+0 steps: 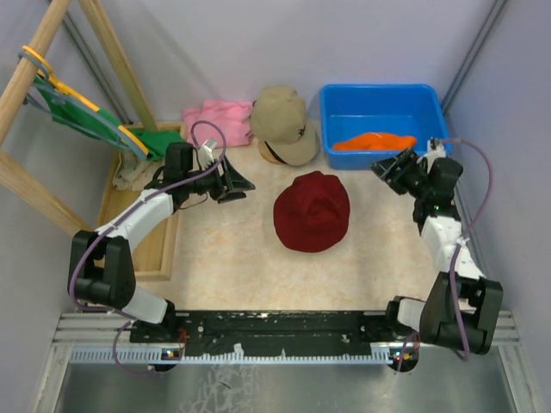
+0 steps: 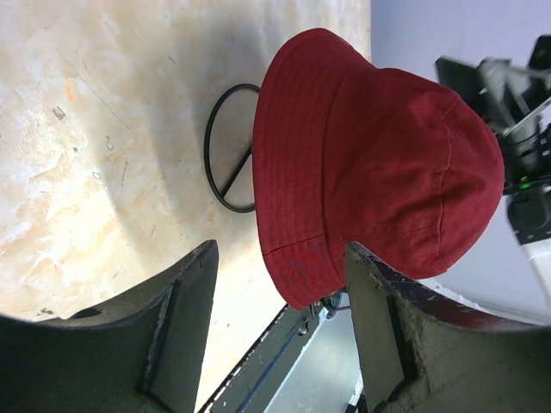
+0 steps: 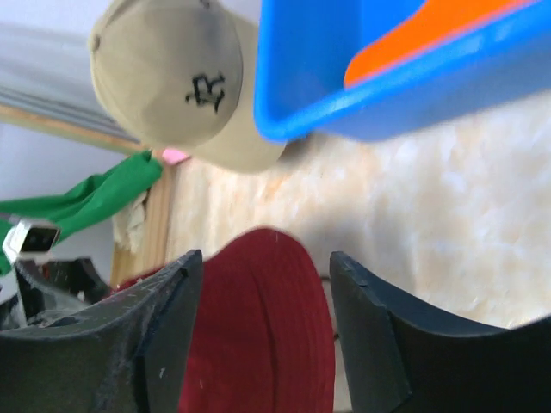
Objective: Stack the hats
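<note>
1. red hat lies crown up at mid table, apart from both grippers.
2. tan cap sits at the far edge, between pink cloth and blue bin.
3. orange hat lies flat inside the bin.
4. left gripper: jaws apart, empty, left of the red hat, pointing at it.
5. right gripper: jaws apart, empty, at the bin's near wall, right of the red hat.
6. green garment hangs far left.
</note>
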Robot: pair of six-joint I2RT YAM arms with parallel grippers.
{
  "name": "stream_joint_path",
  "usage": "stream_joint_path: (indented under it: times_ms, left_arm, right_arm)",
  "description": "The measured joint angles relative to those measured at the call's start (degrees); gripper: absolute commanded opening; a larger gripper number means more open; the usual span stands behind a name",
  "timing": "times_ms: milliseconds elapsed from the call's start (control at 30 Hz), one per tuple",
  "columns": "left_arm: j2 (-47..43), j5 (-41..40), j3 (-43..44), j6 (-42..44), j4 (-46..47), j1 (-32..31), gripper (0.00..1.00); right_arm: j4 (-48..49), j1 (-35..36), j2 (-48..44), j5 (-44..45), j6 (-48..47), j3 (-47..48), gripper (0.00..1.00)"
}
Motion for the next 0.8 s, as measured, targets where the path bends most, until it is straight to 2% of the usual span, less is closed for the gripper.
stream_joint_path:
  times_ms: [67,133,167,267,500,633,667,800]
  left_arm:
    - [0.00,0.02,0.00,0.00,-0.09,0.00,0.66]
    - [0.00,0.04,0.00,0.02,-0.11,0.00,0.66]
    - [0.00,0.02,0.00,0.02,-0.11,0.00,0.66]
    - [0.17,0.04,0.02,0.15,-0.04,0.00,0.66]
    - [2.84,-0.02,1.31,0.42,-0.26,0.02,0.66]
    - [4.22,-0.44,3.02,0.66,-0.37,0.02,0.66]
    - [4.39,-0.57,3.34,0.72,-0.35,0.02,0.66]
    - [5.01,-1.25,4.81,1.29,-0.68,0.02,0.66]
  right_arm:
    - [-3.78,0.37,2.89,2.23,-1.73,6.49,0.72]
    - [-7.06,0.76,6.58,4.76,-3.87,13.77,0.96]
    - [-9.70,1.07,9.11,6.58,-5.51,18.73,0.99]
    - [-18.88,2.47,17.55,13.79,-10.21,33.68,0.99]
    - [-48.00,7.65,48.72,32.92,-20.74,82.53,0.99]
    - [-61.68,8.81,62.07,37.77,-23.67,101.09,0.99]
    - [-64.32,8.92,65.05,38.53,-24.28,103.71,0.99]
    - [-71.04,8.85,67.73,39.54,-25.42,103.69,0.99]
